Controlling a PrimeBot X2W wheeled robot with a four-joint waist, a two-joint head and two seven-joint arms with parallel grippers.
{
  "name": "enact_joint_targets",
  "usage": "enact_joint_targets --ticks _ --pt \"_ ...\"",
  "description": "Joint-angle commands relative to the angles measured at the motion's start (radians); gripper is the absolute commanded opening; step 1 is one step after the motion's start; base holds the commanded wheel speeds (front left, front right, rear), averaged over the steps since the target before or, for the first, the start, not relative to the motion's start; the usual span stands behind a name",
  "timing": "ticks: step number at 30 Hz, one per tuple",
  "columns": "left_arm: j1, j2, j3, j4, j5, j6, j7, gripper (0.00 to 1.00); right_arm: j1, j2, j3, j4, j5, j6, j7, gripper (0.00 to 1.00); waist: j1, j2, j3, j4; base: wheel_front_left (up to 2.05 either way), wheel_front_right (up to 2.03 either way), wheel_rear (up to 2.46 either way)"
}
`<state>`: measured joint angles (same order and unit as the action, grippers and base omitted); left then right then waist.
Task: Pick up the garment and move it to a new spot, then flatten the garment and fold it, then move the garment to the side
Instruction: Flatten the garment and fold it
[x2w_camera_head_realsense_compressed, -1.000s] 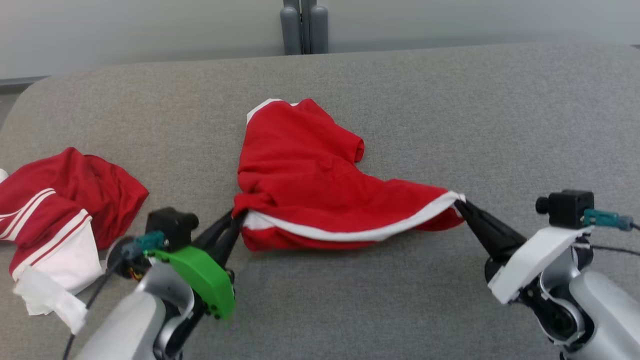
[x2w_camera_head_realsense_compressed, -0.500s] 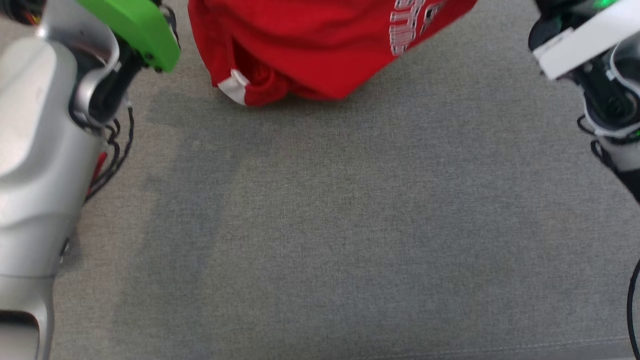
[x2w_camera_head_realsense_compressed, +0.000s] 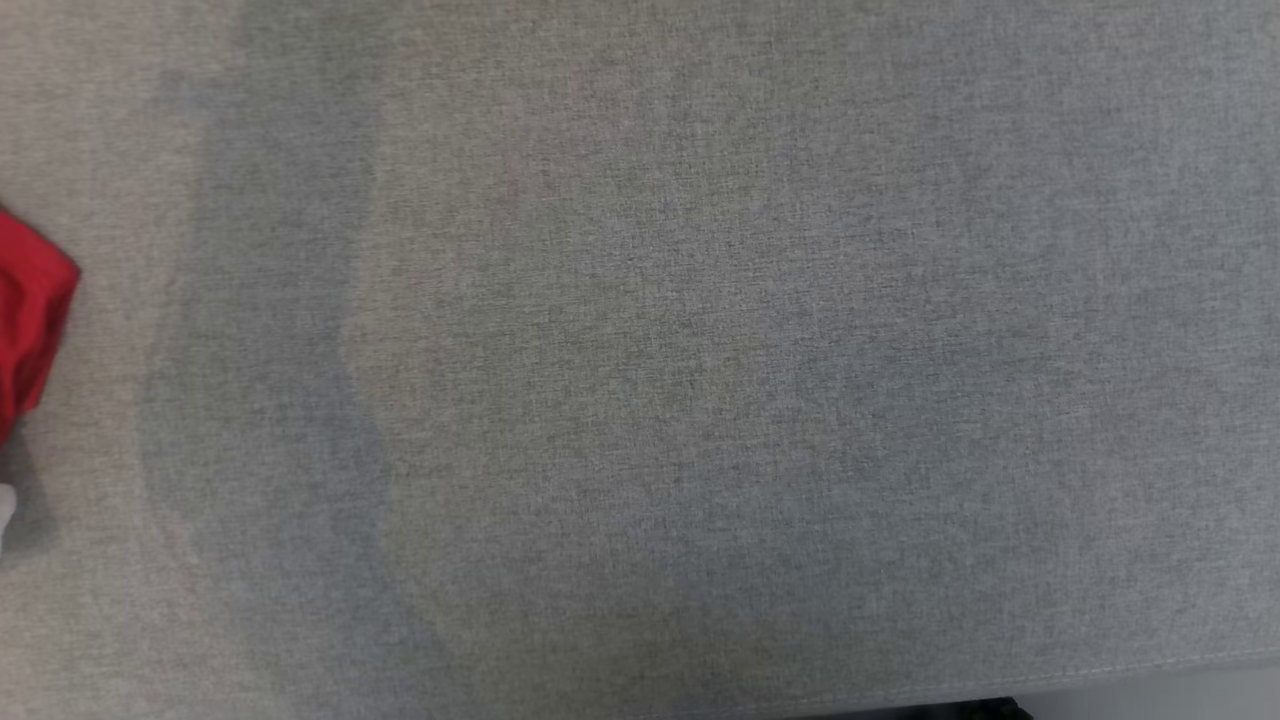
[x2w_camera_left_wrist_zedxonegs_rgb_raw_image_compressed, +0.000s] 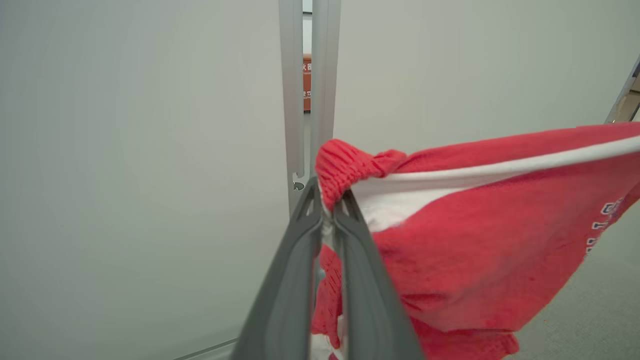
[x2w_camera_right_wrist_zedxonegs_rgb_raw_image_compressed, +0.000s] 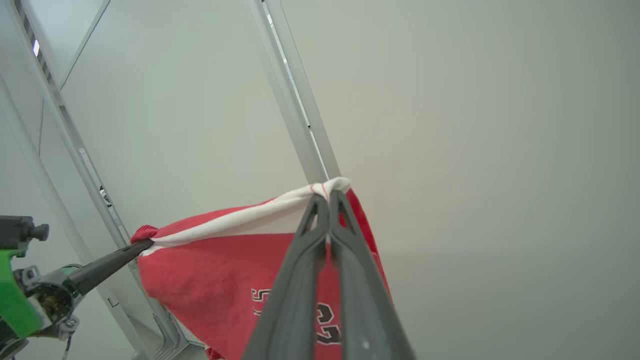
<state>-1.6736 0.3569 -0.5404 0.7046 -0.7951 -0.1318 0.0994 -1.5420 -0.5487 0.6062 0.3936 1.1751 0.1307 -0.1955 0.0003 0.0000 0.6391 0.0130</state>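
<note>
The red shirt with a white band (x2w_camera_left_wrist_zedxonegs_rgb_raw_image_compressed: 475, 250) hangs up in the air, pulled wide between two hands. The left hand (x2w_camera_left_wrist_zedxonegs_rgb_raw_image_compressed: 327, 192) is pinched tight on one top corner. The right hand (x2w_camera_right_wrist_zedxonegs_rgb_raw_image_compressed: 325, 197) is pinched tight on the other. Below is the grey cloth-covered desk (x2w_camera_head_realsense_compressed: 700, 350), with a bit of red cloth (x2w_camera_head_realsense_compressed: 30, 320) by its left edge, maybe other clothes. I think the hands should be level and wide apart, then go down slowly, so the shirt's bottom lands first and it lies flat

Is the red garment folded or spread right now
Spread: garment hangs taut between left gripper and right gripper, each pinching one end.
</note>
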Motion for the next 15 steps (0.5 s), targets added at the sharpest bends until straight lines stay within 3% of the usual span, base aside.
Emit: enact_joint_targets --ticks 1,7,15 --pt "-0.036 0.008 -0.008 0.021 -0.007 0.003 -0.007 0.00 -0.035 -0.015 0.006 0.016 0.000 0.000 -0.018 0.00 -0.0003 0.0000 0.022 -0.018 0.00 0.00 0.00" --pt "-0.076 0.016 -0.070 0.069 -0.068 0.003 -0.044 0.00 -0.092 -0.044 0.039 0.038 0.005 -0.001 -0.065 0.00 -0.0003 0.0000 0.008 -0.024 0.00 0.00 0.00" --pt "0.126 0.039 -0.188 0.048 -0.248 0.003 -0.026 0.00 0.066 -0.095 0.238 0.006 0.080 0.000 -0.028 0.00 -0.0003 0.0000 -0.123 -0.029 0.00 0.00 0.00"
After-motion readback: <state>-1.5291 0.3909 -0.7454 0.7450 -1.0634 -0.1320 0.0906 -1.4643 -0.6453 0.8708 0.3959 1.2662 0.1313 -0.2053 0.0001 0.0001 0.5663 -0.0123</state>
